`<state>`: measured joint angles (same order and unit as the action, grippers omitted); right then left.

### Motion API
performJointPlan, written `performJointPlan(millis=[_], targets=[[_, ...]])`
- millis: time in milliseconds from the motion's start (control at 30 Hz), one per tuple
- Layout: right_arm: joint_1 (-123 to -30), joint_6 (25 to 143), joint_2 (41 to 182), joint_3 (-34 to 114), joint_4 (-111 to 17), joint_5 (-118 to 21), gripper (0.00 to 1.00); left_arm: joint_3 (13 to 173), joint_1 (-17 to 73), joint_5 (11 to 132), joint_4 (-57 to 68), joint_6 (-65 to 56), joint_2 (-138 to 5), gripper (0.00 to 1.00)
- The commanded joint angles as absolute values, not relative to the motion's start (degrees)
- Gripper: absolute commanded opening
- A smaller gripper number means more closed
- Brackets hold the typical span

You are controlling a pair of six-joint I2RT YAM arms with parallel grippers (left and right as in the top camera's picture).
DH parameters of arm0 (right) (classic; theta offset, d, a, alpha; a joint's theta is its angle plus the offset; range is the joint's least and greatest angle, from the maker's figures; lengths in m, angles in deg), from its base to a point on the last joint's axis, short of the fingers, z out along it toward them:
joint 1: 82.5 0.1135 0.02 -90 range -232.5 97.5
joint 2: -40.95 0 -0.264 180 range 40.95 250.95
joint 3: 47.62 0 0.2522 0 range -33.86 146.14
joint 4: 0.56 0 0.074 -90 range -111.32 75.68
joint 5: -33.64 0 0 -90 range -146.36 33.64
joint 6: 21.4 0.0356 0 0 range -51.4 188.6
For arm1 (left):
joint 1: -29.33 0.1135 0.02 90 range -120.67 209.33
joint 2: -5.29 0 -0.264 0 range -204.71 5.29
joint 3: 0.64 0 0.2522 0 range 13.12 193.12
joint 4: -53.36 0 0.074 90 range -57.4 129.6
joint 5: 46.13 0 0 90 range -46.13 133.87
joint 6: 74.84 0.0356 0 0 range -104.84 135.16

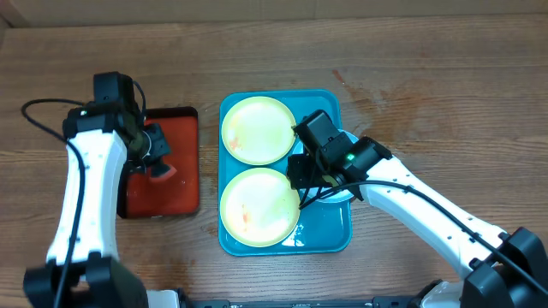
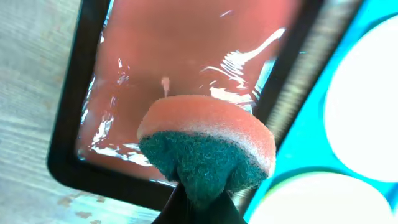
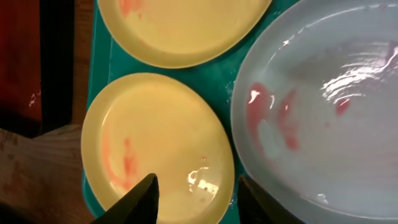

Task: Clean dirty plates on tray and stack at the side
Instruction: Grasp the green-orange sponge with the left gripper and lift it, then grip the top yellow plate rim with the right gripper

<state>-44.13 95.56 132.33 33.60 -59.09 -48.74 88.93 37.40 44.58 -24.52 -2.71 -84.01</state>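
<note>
none of the three plates (image 3: 158, 143) is clean or stacked: all lie smeared in the turquoise tray (image 1: 330, 235), the left gripper (image 1: 157, 162) clamping a sponge (image 2: 208, 149) above the red tray (image 1: 180, 184), the right gripper (image 3: 199, 186) spread apart over them.

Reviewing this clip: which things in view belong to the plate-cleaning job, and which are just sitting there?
Job in hand:
- far yellow plate, near yellow plate, teal plate, smeared red
- blue tray under them
- sponge clamped in the left gripper
- right gripper, open above the plates

Just there:
- red tray, wet-looking, below the sponge
- wooden table
</note>
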Motion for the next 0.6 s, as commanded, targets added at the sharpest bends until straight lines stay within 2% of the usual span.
performJointPlan(millis=[0, 133, 300, 567], targets=[[-48.15, 90.68, 134.38, 36.62, -59.22, -50.88, 0.43, 90.55, 34.52, 47.32, -23.73, -0.65, -80.73, 0.04], [-53.42, 84.56, 139.19, 43.00, -61.67, -48.15, 0.43, 90.66, 30.87, 47.34, -22.38, -0.48, -80.51, 0.04], [-55.63, 77.22, 147.34, 51.26, -62.35, -47.12, 0.42, 90.68, 26.82, 47.99, -18.42, -0.70, -80.51, 0.04], [-55.56, 76.06, 158.03, 52.64, -51.81, -47.30, 0.42, 90.70, 25.12, 48.02, -15.71, -1.59, -80.51, 0.04]])
